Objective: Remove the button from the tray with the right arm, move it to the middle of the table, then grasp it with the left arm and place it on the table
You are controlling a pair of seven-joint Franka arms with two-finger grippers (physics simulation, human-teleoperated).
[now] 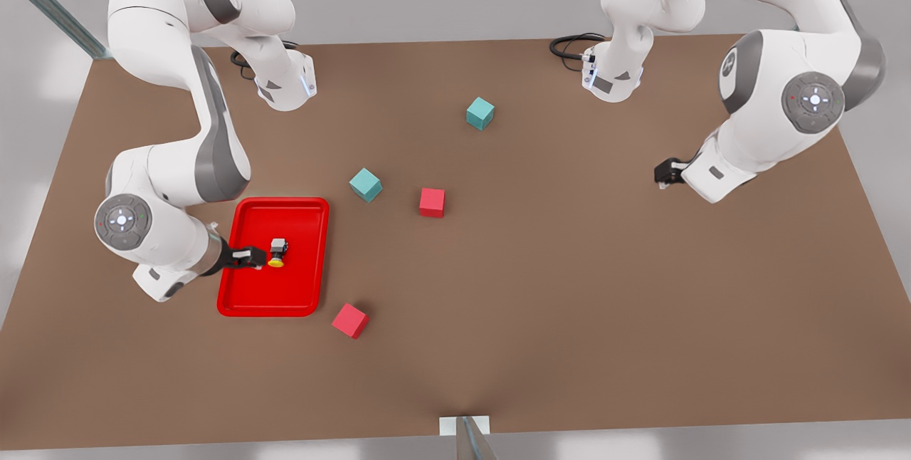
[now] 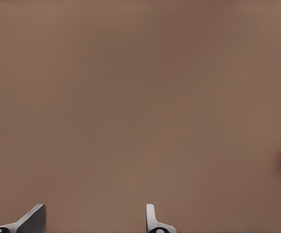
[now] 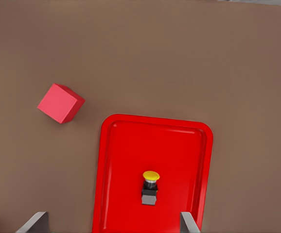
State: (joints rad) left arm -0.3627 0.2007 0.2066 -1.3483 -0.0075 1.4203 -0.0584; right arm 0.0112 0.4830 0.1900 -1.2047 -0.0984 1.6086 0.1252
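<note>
- 2 pincers are in play: the right pincer (image 1: 257, 258) hangs over the red tray (image 1: 242, 307), fingers spread wide and holding nothing, with the yellow-capped button (image 1: 277, 252) lying on its side on the tray floor just ahead of the fingertips.
- Left pincer (image 1: 663, 174) waits well away over bare tabletop (image 1: 569, 289), its fingers (image 2: 152, 218) parted and empty.
- Risk 1, as I judge it: the button is small and tipped over, so fingers closing on the rounded cap could squeeze it out and send it sliding across the tray.
- Risk 2: a descent that is off-centre could push a fingertip onto the button and pin it.
- Risk 3: the red cube (image 1: 349, 320) beside the tray and 1 teal cube (image 1: 366, 184) sit near the route to the middle.
- 0 brands, labels or readable writing anywhere.
</note>
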